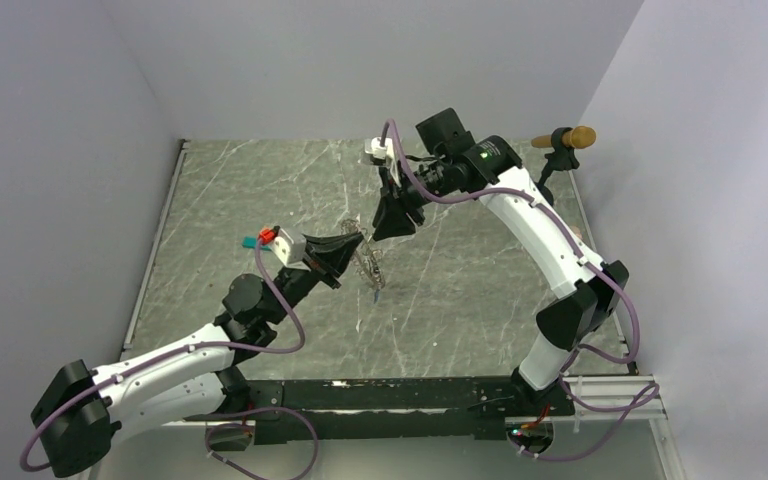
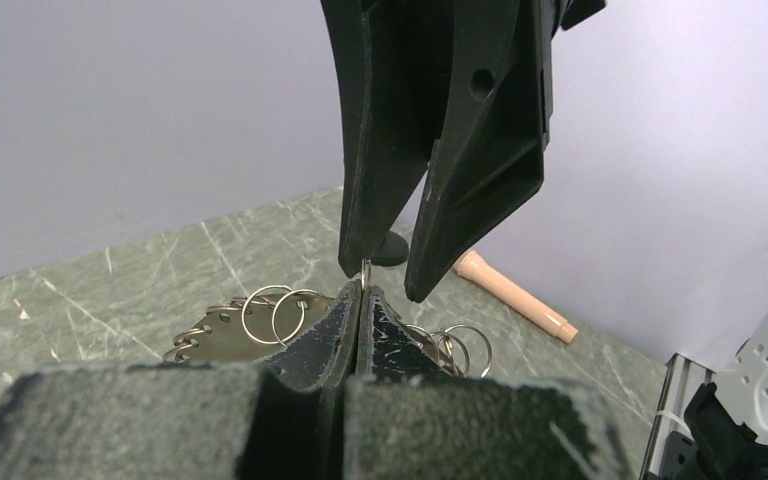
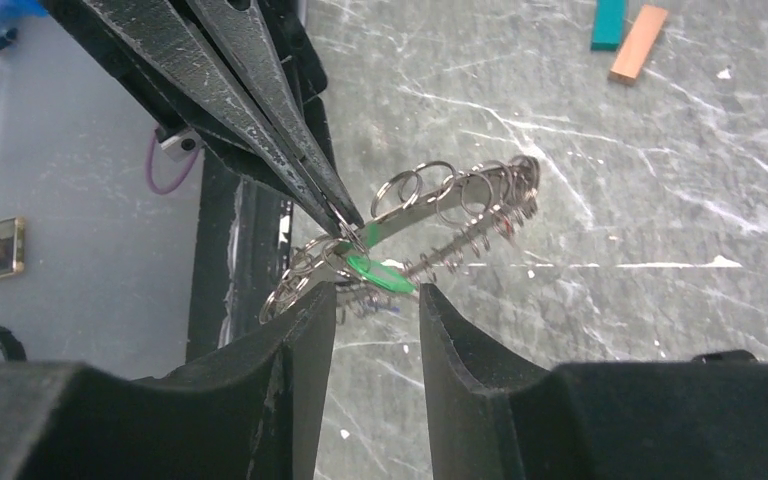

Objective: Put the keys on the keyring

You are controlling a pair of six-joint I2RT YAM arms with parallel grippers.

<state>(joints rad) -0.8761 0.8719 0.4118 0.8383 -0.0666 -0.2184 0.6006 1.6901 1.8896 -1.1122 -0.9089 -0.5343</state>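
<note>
our left gripper point(image 3: 345, 222) pinched shut on thin metal keyring point(image 3: 460, 195), shiny wire loops point(image 3: 415, 185) fringing it, right gripper point(image 3: 378, 295) jaws apart by flat green key point(image 3: 375, 272), veined stone table point(image 3: 610, 300)

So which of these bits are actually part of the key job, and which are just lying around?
Part of the job:
- keyring, gripped by the left hand
- green key, at the open right hand

Just lying about:
- teal block
- tan block
- tan stick
</note>
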